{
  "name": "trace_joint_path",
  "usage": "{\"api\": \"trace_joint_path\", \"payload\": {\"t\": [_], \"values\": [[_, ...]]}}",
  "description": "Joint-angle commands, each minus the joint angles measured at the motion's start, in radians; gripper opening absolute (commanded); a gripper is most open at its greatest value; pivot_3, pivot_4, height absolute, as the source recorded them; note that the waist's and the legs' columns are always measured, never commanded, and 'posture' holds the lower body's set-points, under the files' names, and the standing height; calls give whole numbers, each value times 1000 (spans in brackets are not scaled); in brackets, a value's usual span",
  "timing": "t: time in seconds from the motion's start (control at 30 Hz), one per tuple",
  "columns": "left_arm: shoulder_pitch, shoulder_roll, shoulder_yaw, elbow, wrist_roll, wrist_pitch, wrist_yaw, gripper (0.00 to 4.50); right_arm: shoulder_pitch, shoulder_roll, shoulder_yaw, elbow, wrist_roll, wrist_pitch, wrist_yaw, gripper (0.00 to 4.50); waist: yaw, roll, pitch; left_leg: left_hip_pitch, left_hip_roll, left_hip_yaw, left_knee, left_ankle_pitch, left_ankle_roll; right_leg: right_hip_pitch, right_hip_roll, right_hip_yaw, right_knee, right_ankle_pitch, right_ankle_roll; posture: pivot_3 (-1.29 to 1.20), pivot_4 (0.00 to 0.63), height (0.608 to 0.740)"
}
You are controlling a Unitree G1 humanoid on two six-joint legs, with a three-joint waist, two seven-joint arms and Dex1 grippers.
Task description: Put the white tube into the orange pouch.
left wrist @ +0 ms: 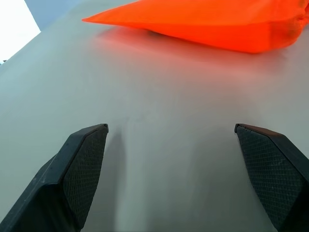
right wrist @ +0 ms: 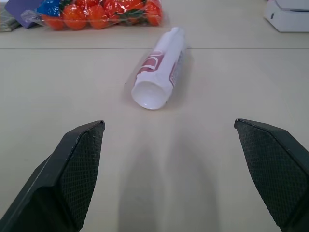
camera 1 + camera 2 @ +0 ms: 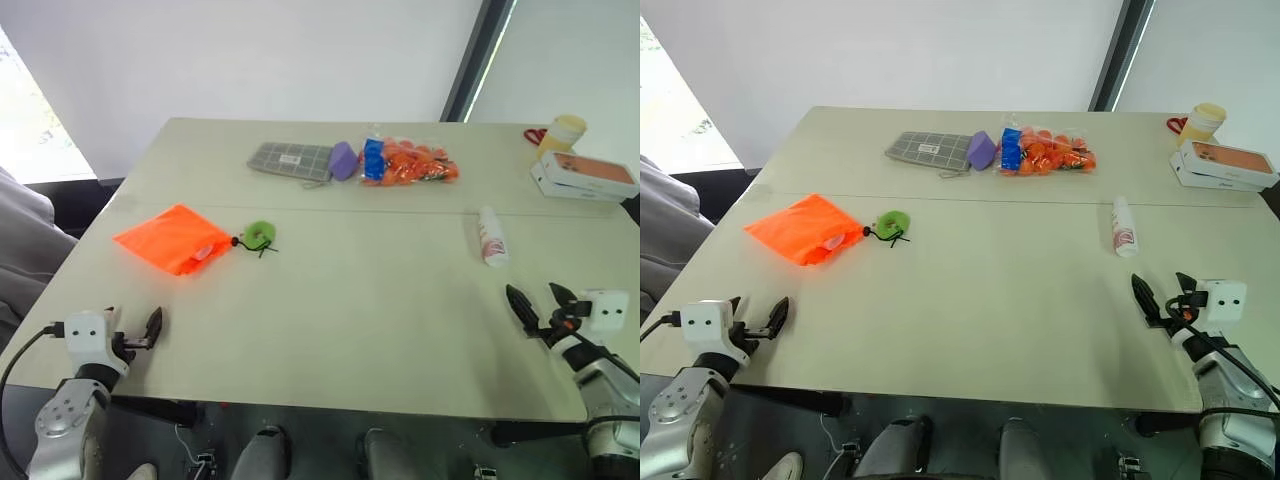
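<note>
A pale table [image 3: 350, 330] with the white tube [image 3: 492, 238] lying untouched at centre right and the orange pouch [image 3: 172, 238] flat at centre left, while both grippers, left [image 3: 150, 328] and right [image 3: 540, 308], wait spread wide and empty at the bottom corners, nothing yet begun

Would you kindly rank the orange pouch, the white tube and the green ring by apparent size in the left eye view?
1. orange pouch
2. white tube
3. green ring, though it looks nearly as large as the tube.

Glossy plastic white tube [image 2: 159, 72]; soft cloth orange pouch [image 3: 172, 238].
</note>
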Motion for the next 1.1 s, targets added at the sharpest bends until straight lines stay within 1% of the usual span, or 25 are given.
{"api": "trace_joint_path", "payload": {"t": [0.03,0.23,0.37,0.47,0.57,0.63,0.7,0.8,0.9,1.0,1.1], "values": [[4,7,11,-30,-8,6,0,4500,-3,4,-4,-12,4,-22,1,4463,0,0,0,0,0,0,0,0,0,0,0,0,0,0,0,0,150,724],[4,9,10,-41,-8,1,-10,4500,-3,15,-1,-29,6,-20,-8,4463,0,0,0,0,0,1,0,0,1,0,0,0,-1,0,0,0,150,724],[12,12,-7,-66,20,-13,-11,4500,0,20,4,-41,6,-19,-11,4463,0,0,0,0,0,2,0,0,1,0,0,0,-2,0,0,0,150,724],[9,6,-17,-102,17,-10,-10,4500,2,23,9,-53,5,-17,-13,4463,0,0,0,0,0,2,0,-1,1,0,0,0,-2,0,0,0,150,724],[7,-1,-47,-180,-9,-10,-45,4500,-6,23,22,-65,6,-9,-12,4463,0,0,0,0,0,2,0,-1,1,0,0,0,-2,0,0,0,150,724],[8,4,-81,-220,17,-17,-55,4500,-15,23,31,-65,6,-5,-13,4463,0,0,0,0,0,2,0,-1,1,1,0,0,-2,0,0,0,150,724],[3,12,-139,-271,71,-18,-52,4500,-20,22,44,-76,9,1,-5,4463,1,1,0,0,0,3,0,-1,1,1,0,1,-2,0,0,0,150,724],[-23,25,-216,-326,201,-29,-8,4500,-15,16,64,-110,19,20,15,4463,1,1,0,0,-1,3,0,1,3,2,0,1,-2,0,0,0,150,724],[-75,40,-294,-359,424,-31,99,4500,20,5,111,-192,37,65,71,4463,3,1,0,0,-1,3,0,1,4,4,1,1,-2,0,0,0,150,724],[-127,43,-336,-357,572,30,174,4500,61,-5,177,-307,59,135,126,4463,3,1,-1,0,0,3,0,1,4,4,1,1,-1,0,0,0,150,724],[-170,50,-354,-339,662,107,201,4500,76,-8,240,-408,72,194,151,4463,-2,2,-1,0,0,3,0,1,4,4,2,1,-1,0,1,0,150,724]]}}
